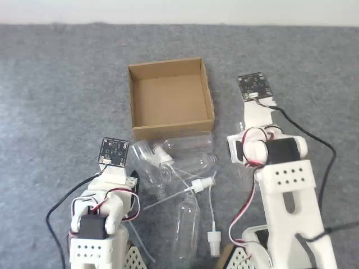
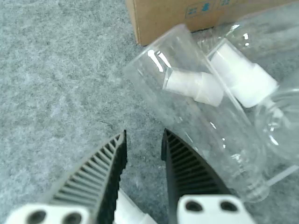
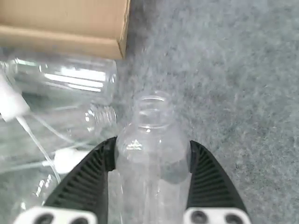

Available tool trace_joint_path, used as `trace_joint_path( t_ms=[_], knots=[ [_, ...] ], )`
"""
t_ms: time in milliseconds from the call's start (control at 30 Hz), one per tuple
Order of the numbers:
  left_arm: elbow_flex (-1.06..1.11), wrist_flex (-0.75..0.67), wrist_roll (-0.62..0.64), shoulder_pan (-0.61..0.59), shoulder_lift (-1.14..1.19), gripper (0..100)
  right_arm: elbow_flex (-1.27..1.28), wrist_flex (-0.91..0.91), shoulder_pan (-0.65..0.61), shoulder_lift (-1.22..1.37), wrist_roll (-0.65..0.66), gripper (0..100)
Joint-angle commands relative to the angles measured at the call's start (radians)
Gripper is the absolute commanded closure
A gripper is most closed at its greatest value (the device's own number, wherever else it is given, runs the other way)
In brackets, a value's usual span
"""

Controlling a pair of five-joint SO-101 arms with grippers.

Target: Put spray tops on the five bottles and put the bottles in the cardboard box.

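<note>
Presently: cardboard box [image 1: 174, 128] upright, open-topped, bare floor inside; right gripper [image 3: 152, 143] pinching uncapped bottle [image 3: 150, 116]; left gripper [image 2: 144, 133] slightly spread near loose bottles [image 1: 185, 221].

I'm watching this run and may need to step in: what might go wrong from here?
The uncapped bottle in the right gripper is smooth, so it may slip or twist while a top is pushed on. The spray tops' thin tubes lie tangled among the heaped bottles; lifting one may drag others.
</note>
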Motion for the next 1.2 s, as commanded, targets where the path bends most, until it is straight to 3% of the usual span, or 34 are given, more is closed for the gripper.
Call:
trace_joint_path(
  t_ms=[0,267,633,1167],
  knots=[
    [-0.013,0.003,-0.005,-0.002,-0.018,88,0.014,-0.088,-0.007,-0.084,-0.081,92.9],
    [-0.013,0.003,-0.005,-0.002,-0.018,88,0.232,-0.292,-0.004,-0.214,-0.161,93.2],
    [-0.013,0.003,-0.005,-0.002,-0.018,88,0.463,-0.406,-0.002,-0.513,-0.167,93.3],
    [-0.013,0.003,-0.005,-0.002,-0.018,88,0.595,-0.421,0.067,-0.745,-0.169,93.3]
  ],
)
